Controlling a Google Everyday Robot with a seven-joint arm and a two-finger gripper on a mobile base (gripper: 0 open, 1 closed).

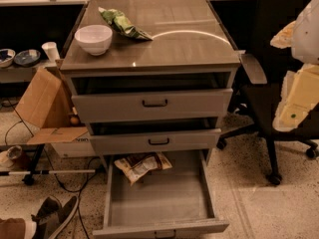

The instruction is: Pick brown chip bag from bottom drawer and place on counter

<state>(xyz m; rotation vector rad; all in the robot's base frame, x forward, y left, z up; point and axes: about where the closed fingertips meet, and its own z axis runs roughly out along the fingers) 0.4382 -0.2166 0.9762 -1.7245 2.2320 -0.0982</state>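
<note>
The brown chip bag lies crinkled on the floor of the bottom drawer, the lowest drawer of the grey drawer cabinet. Its face is dark brown with pale lettering, and its edges are tan-yellow. It sits at the drawer's rear left, skewed, with its upper edge tucked just under the front of the cabinet's middle drawer and its left end near the drawer's left wall.

The pincer shows as a pale cream blocky form to the right of the cabinet, at about the height of the top drawer and in front of a black office chair. A whiter part of the arm rises above it. It is well apart from the bag and the bottom drawer. The pincer is open, and nothing can be seen in its hold.

The bottom drawer is pulled far out of the cabinet. Bare grey floor runs from the bag to the drawer's front wall and right wall. The top and middle drawers stand slightly out, overhanging the bottom drawer's rear strip where the bag lies.

On the cabinet's tabletop, a white bowl sits near the front left corner and a green chip bag lies just behind it. The tabletop's right half is glossy bare surface up to its right and front edges. A cardboard box leans beside the cabinet's left side.
</note>
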